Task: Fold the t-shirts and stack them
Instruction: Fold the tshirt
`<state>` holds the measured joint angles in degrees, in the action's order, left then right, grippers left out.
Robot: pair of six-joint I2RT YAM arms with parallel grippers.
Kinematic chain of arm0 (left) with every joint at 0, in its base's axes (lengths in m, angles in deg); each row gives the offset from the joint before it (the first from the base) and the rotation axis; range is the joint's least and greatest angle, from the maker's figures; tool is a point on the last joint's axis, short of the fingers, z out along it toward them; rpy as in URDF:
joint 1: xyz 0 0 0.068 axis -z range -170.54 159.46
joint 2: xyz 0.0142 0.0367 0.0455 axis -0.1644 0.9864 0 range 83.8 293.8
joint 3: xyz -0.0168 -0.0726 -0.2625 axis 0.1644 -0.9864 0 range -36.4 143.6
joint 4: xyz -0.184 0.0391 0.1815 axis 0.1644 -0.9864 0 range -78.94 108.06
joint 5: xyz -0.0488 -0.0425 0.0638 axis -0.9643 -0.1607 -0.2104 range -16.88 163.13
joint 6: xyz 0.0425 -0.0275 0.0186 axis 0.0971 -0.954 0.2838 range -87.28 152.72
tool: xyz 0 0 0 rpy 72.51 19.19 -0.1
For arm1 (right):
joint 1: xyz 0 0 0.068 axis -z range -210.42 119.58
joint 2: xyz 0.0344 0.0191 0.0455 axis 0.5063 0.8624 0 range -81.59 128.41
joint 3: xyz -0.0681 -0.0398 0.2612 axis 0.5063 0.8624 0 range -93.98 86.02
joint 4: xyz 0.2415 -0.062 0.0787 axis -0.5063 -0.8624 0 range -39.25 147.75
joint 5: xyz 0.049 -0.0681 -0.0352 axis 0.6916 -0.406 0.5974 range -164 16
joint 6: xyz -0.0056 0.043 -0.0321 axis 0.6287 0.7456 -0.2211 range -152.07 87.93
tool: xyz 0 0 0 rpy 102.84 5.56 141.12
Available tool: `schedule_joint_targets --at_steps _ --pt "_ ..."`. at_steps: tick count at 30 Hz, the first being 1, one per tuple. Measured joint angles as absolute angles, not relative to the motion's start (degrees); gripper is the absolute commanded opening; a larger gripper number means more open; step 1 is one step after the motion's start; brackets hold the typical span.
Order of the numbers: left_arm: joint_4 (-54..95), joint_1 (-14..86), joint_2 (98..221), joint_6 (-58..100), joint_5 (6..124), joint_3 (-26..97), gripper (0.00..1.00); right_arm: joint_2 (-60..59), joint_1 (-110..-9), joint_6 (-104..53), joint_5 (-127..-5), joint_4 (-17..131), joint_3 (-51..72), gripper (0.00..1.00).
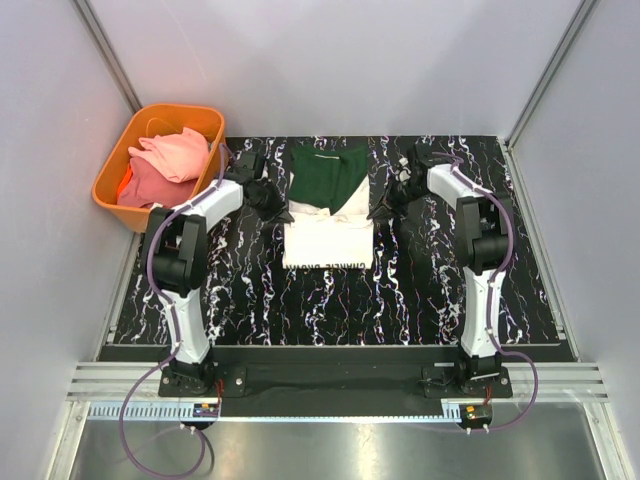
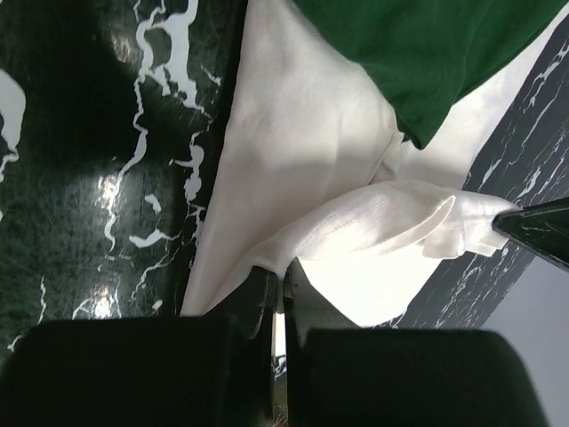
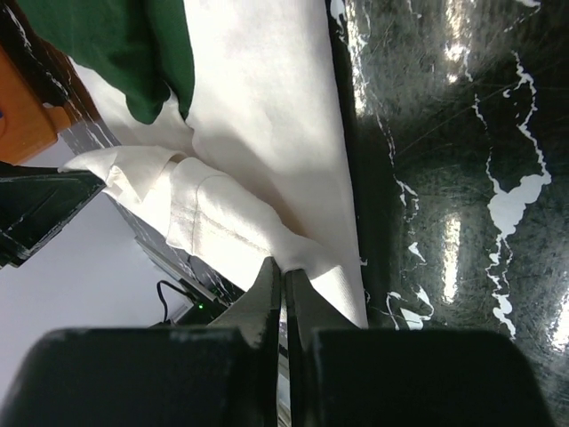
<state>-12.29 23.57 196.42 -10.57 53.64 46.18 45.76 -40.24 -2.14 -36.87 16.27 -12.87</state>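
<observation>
A cream t-shirt (image 1: 328,240) with dark green sleeves (image 1: 328,175) lies partly folded in the middle of the black marbled table, black lettering along its near edge. My left gripper (image 1: 272,203) is at the shirt's left edge, shut on a pinch of cream cloth (image 2: 356,222), which rises from the table to the fingertips (image 2: 267,289). My right gripper (image 1: 385,207) is at the right edge, shut on the cream cloth (image 3: 222,213) in the same way. Each wrist view shows the green sleeve (image 2: 427,53) (image 3: 116,44) lying beyond the lifted fold.
An orange basket (image 1: 108,170) stands at the back left, on the mat's corner, holding a pink t-shirt (image 1: 175,152) and a coral one (image 1: 140,185). Grey walls close in the table on three sides. The marbled mat (image 1: 330,310) runs towards the arm bases.
</observation>
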Motion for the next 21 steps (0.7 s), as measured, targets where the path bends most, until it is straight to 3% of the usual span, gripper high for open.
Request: schedule_joint_targets --at_steps 21 --pt "-13.21 23.53 200.73 -9.54 53.18 52.37 0.0 49.5 -39.91 -2.64 -36.83 14.55 -19.02 0.0"
